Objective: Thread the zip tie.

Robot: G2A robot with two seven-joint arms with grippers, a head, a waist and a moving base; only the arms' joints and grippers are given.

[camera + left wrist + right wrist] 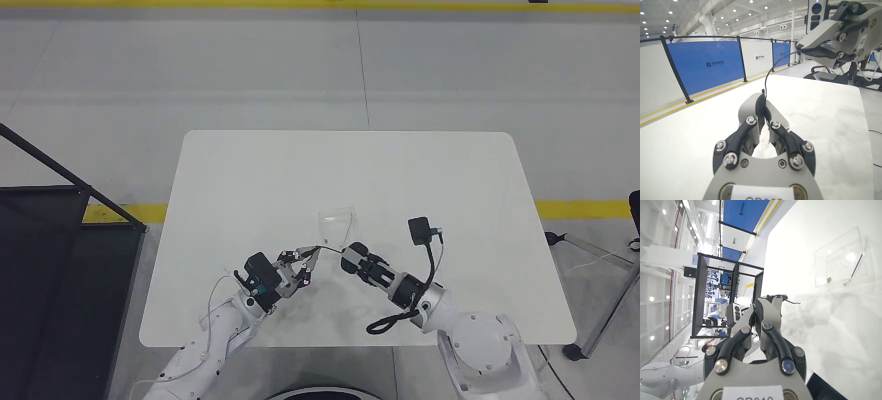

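A thin black zip tie [770,70] arcs between my two grippers above the white table [440,190]. My left gripper [763,98] is shut on one end of it, high over the table's front part. The other end runs up into my right gripper [800,49], which is shut on it. In the top view the left gripper [306,263] and right gripper [349,259] face each other, a small gap apart, with the zip tie [329,250] bridging them. In the right wrist view my right gripper [758,302] is shut, and a short black tail [793,302] sticks out past it.
A clear plastic tray [336,214] lies on the table just beyond the grippers. Inside the tray [819,256] lie another black zip tie [857,265] and a small brown bit [829,280]. The table's front edge is close behind both arms.
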